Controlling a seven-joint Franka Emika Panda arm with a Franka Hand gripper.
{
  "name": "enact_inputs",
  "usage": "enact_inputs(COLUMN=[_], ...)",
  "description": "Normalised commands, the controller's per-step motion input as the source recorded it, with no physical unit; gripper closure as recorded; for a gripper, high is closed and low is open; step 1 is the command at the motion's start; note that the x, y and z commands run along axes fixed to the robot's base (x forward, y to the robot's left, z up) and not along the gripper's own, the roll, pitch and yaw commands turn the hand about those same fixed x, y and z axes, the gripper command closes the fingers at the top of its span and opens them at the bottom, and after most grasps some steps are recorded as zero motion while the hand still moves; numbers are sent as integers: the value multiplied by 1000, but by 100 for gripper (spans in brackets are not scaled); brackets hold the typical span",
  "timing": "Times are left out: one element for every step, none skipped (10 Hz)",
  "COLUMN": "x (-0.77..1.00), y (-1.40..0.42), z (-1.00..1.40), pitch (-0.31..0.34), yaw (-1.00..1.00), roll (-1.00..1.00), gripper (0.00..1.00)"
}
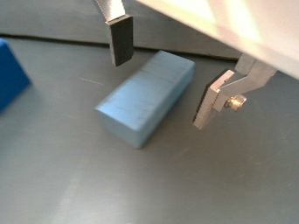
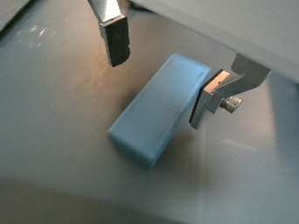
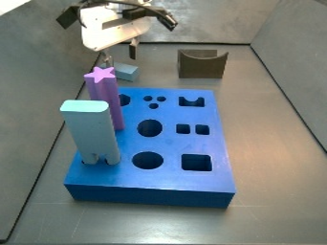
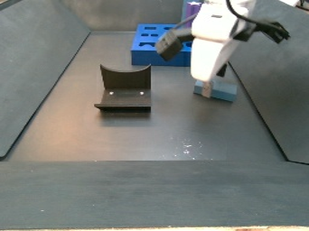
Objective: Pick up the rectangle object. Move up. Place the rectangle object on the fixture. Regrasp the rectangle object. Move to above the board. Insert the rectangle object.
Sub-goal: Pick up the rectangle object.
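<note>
From my end the gripper [image 1: 163, 80] is hanging low over the rectangle object [image 1: 145, 96], fingers [image 1: 121, 39] spread wide apart w/ the bar lying flat on the floor between them, not clamped. In both wrist views one pad sits near a top edge of the bar and the other plate is just beside the opposite side; can't tell if it's touching. In a side view the bar [image 4: 218, 91] lies on the grey floor just beside the board [image 4: 158, 43], towards a side wall. The fixture [image 4: 125, 88] stands apart from it, notch up. On the board [image 3: 166, 144] there's a purple star post [image 3: 105, 96] and a pale blue block [image 3: 92, 134] standing near one edge.
</note>
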Motion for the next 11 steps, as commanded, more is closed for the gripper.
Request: enact_inputs(x=[0, -211, -60, 0, 0, 0, 0, 0, 0, 29, 0], y=[0, -334, -320, 0, 231, 283, 0, -103, -343, -17, 51], z=[-26, -354, -434, 0, -51, -14, 0, -17, -91, 0, 0], pitch=[0, -63, 0, 0, 0, -14, 0, 0, 0, 0, 0], yaw=[0, 420, 503, 0, 0, 0, 0, 0, 0, 0, 0], roll=[-51, -280, -231, -9, -311, -420, -74, 0, 157, 0, -29], gripper=[0, 0, 0, 0, 0, 0, 0, 0, 0, 0, 0])
